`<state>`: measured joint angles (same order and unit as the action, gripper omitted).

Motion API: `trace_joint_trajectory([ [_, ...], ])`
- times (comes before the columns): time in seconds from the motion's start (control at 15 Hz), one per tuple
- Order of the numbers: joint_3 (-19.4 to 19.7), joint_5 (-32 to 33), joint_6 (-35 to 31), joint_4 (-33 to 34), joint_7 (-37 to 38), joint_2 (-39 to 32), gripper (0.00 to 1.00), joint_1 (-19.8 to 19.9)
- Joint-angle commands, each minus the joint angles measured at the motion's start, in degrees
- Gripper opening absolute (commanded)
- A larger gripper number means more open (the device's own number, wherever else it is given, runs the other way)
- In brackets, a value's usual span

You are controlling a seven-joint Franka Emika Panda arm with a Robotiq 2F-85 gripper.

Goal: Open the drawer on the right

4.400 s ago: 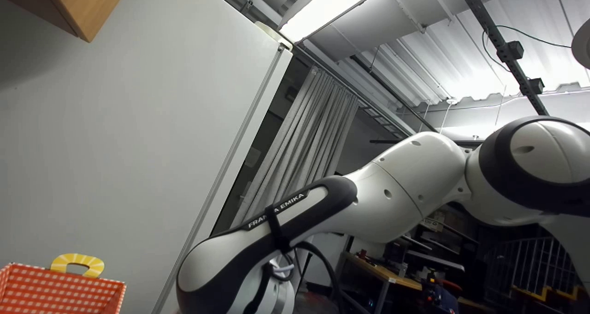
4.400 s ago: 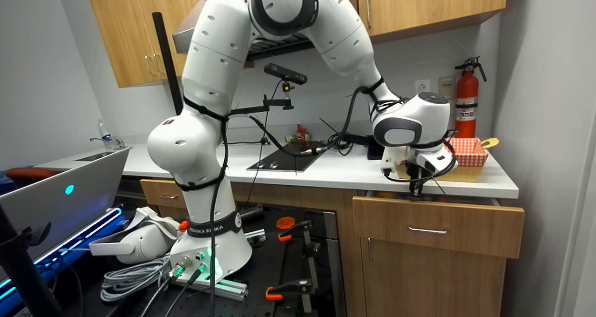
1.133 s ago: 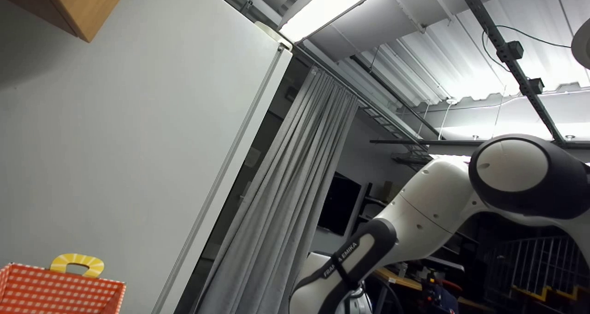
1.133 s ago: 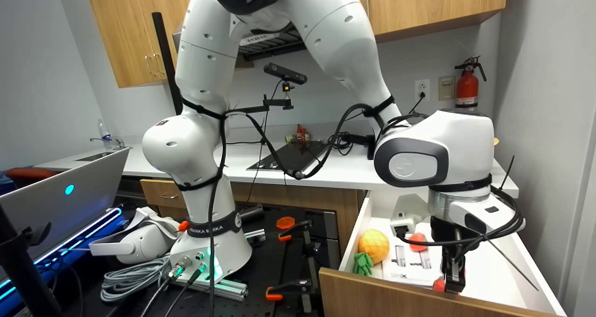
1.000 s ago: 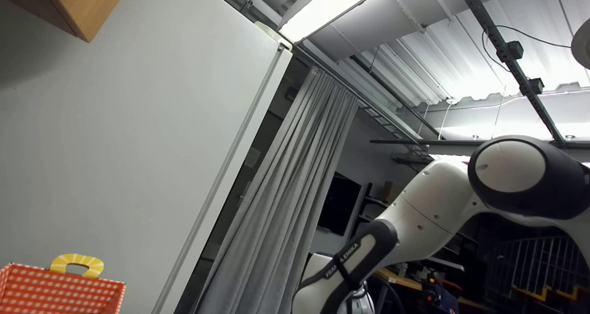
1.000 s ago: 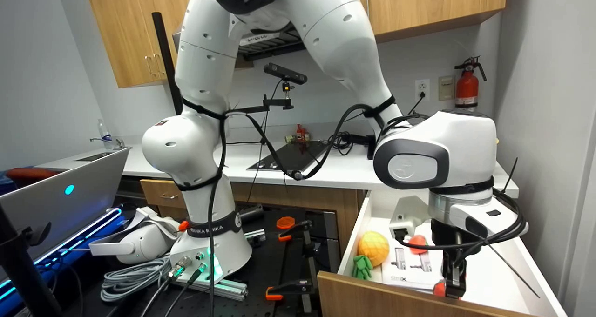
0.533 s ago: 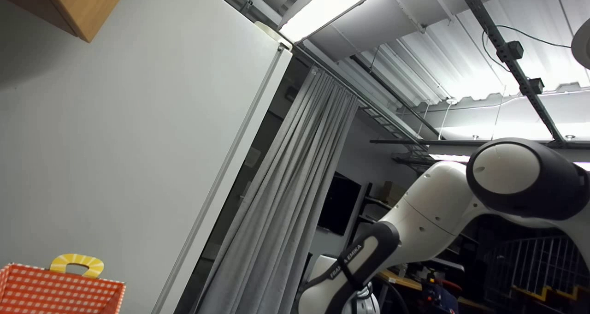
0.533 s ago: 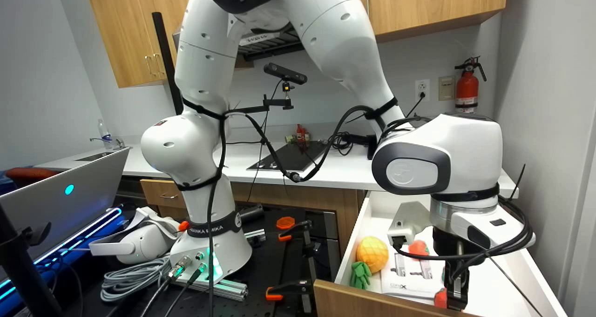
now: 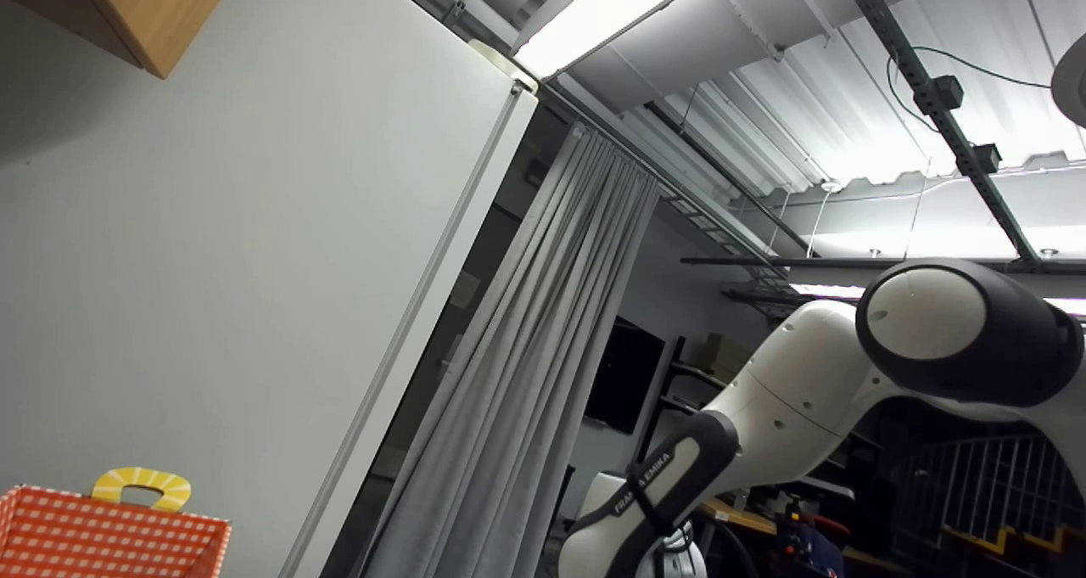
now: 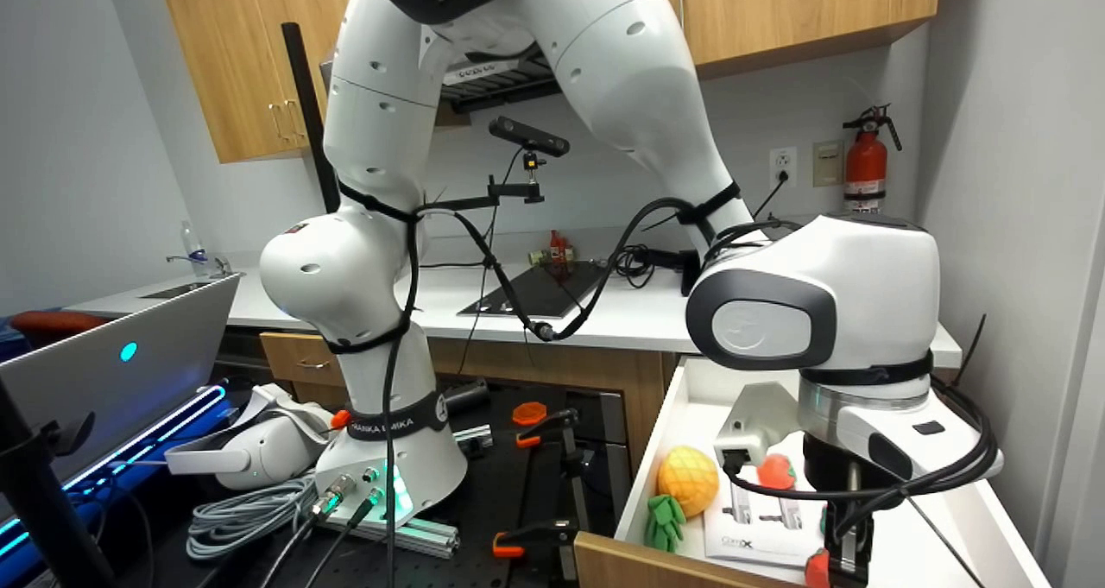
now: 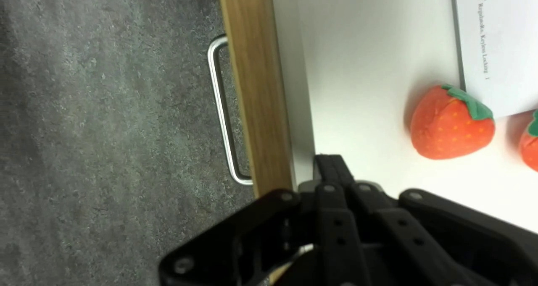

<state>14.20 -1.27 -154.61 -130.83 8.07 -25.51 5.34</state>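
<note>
Arm (image 10: 639,96) arched up & over, wrist (image 10: 880,303) low, end effector (image 11: 333,166) pointing dn w/ fingertips (image 11: 323,168) tog.

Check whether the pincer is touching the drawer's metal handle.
Apart. In the wrist view, the wooden drawer front shows between the metal handle, on its outer side, and the pincer, whose tips are on the inner side.

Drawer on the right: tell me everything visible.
The drawer is pulled out from under the counter: wood-look front, silver bar handle outside, white interior. Toy strawberries, a pineapple-like toy and a flat white printed item lie in it. The closed gripper is on the front's inner side; whether they touch, I can't tell.
</note>
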Motion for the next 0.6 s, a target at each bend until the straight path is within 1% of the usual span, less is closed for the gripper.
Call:
trace_joint_trajectory([
  [0.0,0.9,2.5,-2.4,0.7,-0.8,-2.6,0.00,1.3],
  [0.27,0.9,2.5,-2.1,0.8,-0.8,-2.7,0.00,1.4],
  [0.53,0.1,1.4,-1.6,1.0,-1.7,-1.7,0.00,2.1],
])
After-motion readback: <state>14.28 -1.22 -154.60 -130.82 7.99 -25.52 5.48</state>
